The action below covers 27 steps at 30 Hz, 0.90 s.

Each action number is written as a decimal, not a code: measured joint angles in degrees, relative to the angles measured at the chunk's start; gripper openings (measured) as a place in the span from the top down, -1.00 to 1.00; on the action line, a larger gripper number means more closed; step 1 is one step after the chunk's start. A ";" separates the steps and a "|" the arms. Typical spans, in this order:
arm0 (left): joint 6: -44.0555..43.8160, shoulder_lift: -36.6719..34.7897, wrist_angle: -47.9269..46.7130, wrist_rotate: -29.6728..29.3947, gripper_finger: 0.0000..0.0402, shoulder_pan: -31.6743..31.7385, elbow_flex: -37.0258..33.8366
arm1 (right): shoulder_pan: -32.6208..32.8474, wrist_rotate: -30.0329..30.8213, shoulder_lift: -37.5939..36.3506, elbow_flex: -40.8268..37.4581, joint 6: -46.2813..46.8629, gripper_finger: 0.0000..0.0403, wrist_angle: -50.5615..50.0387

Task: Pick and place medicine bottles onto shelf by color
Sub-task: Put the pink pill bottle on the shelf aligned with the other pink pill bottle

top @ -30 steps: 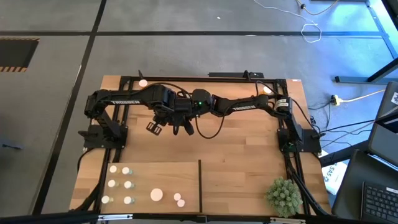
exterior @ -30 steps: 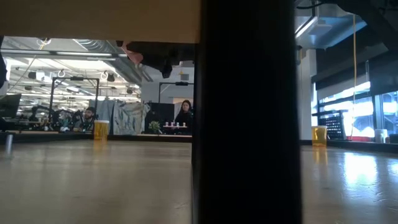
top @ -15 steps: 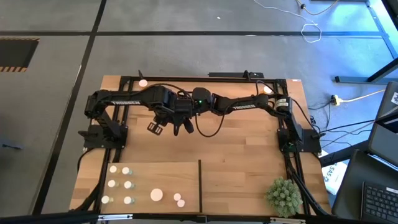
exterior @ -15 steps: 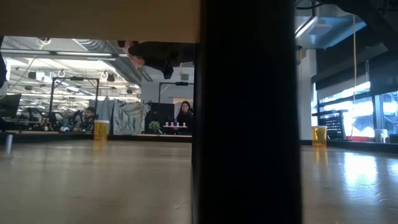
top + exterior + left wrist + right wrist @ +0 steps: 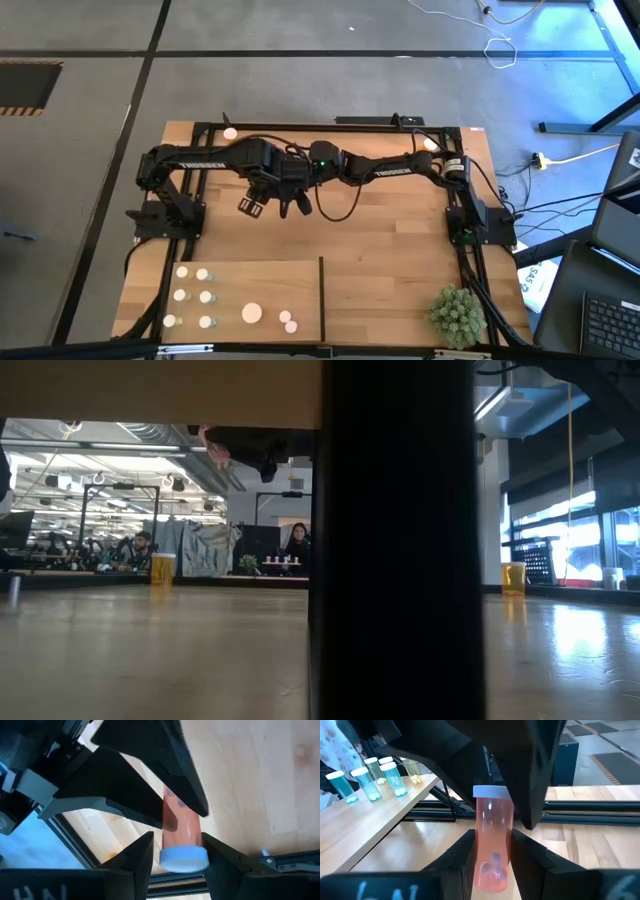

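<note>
One orange bottle [image 5: 492, 842], light, rigid and slick, sits pinched in the right gripper [image 5: 490, 851] at its base. Left gripper [image 5: 175, 852] jaws flank the white cap [image 5: 184, 858]; whether they press it is unclear.

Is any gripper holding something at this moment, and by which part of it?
The right gripper holds the orange bottle by its lower body. The left gripper flanks its white cap; whether it grips it cannot be told.

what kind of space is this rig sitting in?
Most likely an open-plan robotics lab or workshop. The low view shows people seated at benches far behind the table under an exposed industrial ceiling; the high view shows a taped concrete floor with loose cables around the planked wooden table.
</note>
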 joint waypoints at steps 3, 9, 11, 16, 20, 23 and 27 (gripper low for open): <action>-2.74 -0.10 0.14 -1.03 0.27 0.00 -0.09 | -0.28 -0.17 -0.35 0.31 -0.11 0.45 0.47; -6.31 -1.17 0.09 -1.11 0.27 0.07 0.83 | -1.56 -0.40 -0.42 0.31 -0.20 0.45 0.27; -6.28 -1.71 -0.05 -1.45 0.27 0.07 1.84 | -1.91 -0.97 -0.42 0.31 -0.21 0.45 -0.08; -6.55 -2.64 -0.20 -1.86 0.27 0.11 4.40 | -1.99 -1.31 -0.42 0.30 -0.24 0.45 -0.11; -6.33 -3.57 -0.13 -3.41 0.28 0.07 6.31 | -2.01 -1.39 -0.37 0.19 -0.23 0.45 -1.14; -7.66 -4.34 -0.12 -5.47 0.27 0.15 6.82 | -1.99 -1.46 -0.31 0.15 0.02 0.45 -1.35; -10.70 -6.24 -0.11 -8.04 0.27 0.32 7.50 | -2.31 -3.81 -0.27 0.07 1.81 0.45 -1.46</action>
